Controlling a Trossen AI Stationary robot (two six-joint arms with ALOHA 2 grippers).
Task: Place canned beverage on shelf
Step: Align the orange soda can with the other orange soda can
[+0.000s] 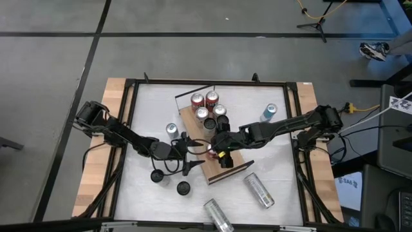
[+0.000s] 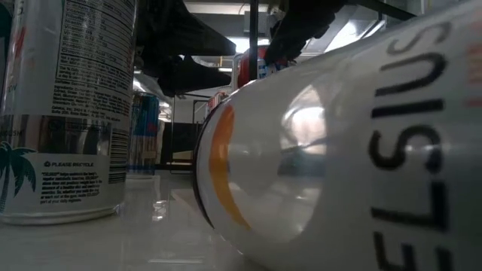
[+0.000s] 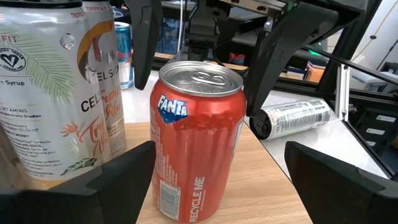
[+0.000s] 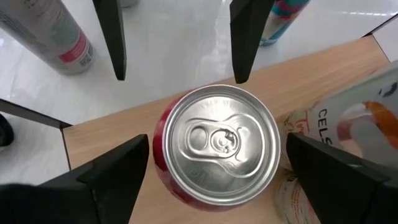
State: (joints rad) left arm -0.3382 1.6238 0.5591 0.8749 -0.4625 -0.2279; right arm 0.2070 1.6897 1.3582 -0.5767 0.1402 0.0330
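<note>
On the shelf point(image 1: 212, 145), near its middle, the red Fanta can point(image 3: 198, 140) stands upright. Both left gripper point(image 3: 211, 180) and right gripper point(image 4: 214, 168) flank it, jaws released. I judge placement done; next, retreat without tipping it.

A grey floor point(image 1: 193, 58) surrounds the white tabletop point(image 1: 270, 148), crossed by dark lines point(image 1: 96, 42) like taped seams. At the far right, a tripod stand's black legs point(image 1: 315, 24) spread on the floor beside a yellow cable point(image 1: 315, 13). On the right stand dark equipment cases point(image 1: 393, 161). A pair of shoes point(image 1: 374, 50) shows at the far right edge
</note>
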